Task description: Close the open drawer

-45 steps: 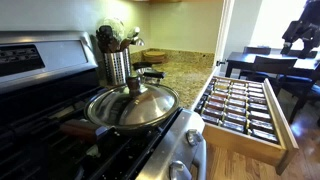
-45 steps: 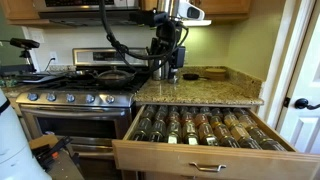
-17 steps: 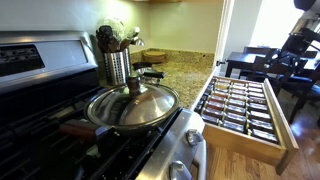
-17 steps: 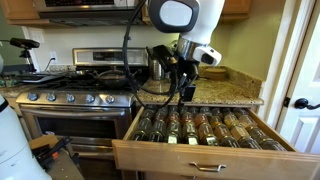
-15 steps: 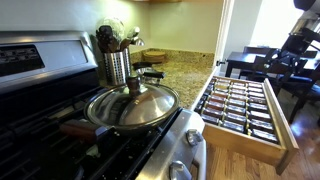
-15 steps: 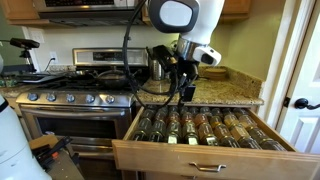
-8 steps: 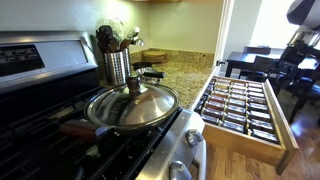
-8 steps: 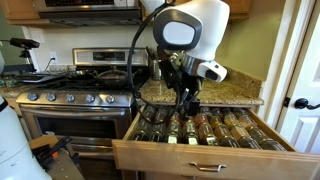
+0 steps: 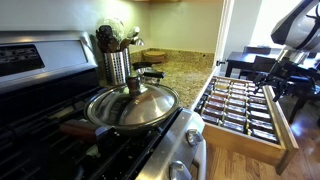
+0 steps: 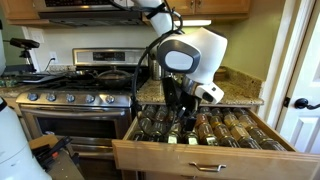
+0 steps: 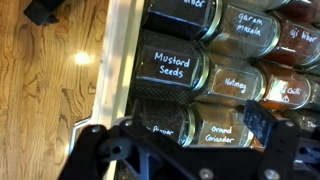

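Your claw [image 10: 187, 118] hangs just above the spice jars [image 10: 215, 128], spread wide with nothing held. The wrist view shows its black fingers [image 11: 258, 118] well apart over the jar tops. At the left in an exterior view stands the stove [image 10: 75, 98], a pan [image 10: 113, 74] on its burners. Right of it the drawer [image 10: 200, 160] sits pulled far out from under the granite counter [image 10: 235, 93], its plain front facing the camera. In the wrist view you get wood floor [image 11: 50, 80] at left, then the drawer's pale front panel [image 11: 118, 60], then the Mustard Seeds jar [image 11: 170, 68] and the Nutmeg jar [image 11: 238, 82].
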Controlling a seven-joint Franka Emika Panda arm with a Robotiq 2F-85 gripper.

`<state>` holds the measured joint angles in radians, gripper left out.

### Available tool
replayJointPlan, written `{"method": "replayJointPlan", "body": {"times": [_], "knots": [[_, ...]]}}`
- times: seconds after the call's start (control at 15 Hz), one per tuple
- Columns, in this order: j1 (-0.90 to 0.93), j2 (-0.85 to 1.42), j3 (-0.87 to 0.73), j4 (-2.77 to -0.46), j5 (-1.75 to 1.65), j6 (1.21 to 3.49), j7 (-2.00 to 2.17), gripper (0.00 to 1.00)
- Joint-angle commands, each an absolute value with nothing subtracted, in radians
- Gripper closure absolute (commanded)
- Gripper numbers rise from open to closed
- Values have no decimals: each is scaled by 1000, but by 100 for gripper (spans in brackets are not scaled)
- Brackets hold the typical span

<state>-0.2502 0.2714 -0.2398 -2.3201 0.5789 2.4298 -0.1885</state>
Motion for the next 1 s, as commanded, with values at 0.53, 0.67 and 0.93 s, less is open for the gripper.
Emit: {"method": "replayJointPlan", "body": {"times": [0.53,0.67,0.93], "knots": [[-273,343,-196,-2351,475,2623,-46,0],[-278,305,-190,-2375,470,2608,-65,0],[-281,232,-197,-2423,446,2608,-89,0]]}}
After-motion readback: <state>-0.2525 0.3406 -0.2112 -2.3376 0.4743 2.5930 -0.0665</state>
